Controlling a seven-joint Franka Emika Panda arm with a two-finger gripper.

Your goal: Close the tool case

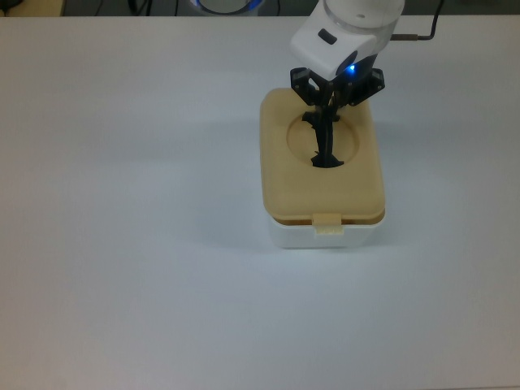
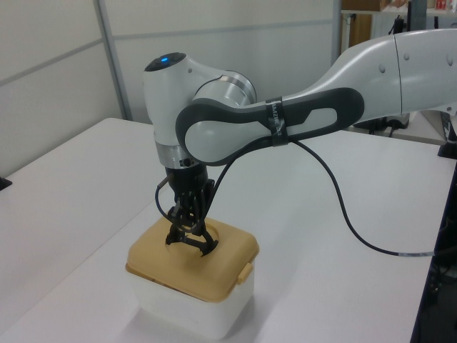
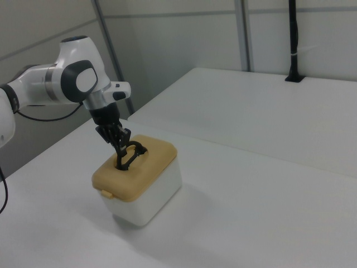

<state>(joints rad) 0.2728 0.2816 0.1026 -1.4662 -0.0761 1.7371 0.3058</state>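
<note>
The tool case stands on the white table as a white box (image 1: 325,236) with its beige lid (image 1: 280,179) lying a little out of line on top. The lid's latch tab (image 1: 327,223) hangs over the box's front edge. A black handle (image 1: 327,151) stands in the lid's round recess. My gripper (image 1: 326,123) comes down from above and is shut on that handle. In the left view the gripper (image 2: 187,226) meets the handle (image 2: 194,241) above the lid (image 2: 175,263) and box (image 2: 189,306). The right view shows the gripper (image 3: 121,151) on the lid (image 3: 149,166).
The white table (image 1: 122,203) spreads wide around the case. A black cable (image 2: 344,218) trails from the arm across the table in the left view. A black post (image 3: 292,39) stands at the table's far edge in the right view.
</note>
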